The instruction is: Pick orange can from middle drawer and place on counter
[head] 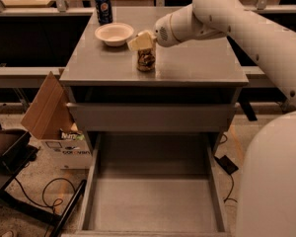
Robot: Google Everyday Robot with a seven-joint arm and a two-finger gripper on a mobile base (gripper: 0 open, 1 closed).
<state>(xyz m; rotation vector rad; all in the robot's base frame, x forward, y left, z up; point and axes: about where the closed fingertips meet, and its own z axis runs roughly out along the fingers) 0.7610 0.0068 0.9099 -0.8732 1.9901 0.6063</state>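
Note:
The orange can [146, 60] stands upright on the counter [197, 63], near the middle and a little towards the front edge. My gripper [141, 41] is right over the can's top, touching or nearly touching it, with the white arm reaching in from the right. The middle drawer [153, 201] is pulled out below, and its flat grey floor has nothing on it.
A white bowl [114, 33] and a dark blue can [103, 7] stand at the counter's back left. A shut drawer front [153, 116] sits above the open drawer. A cardboard box [52, 120] and cables [39, 191] lie on the floor at left.

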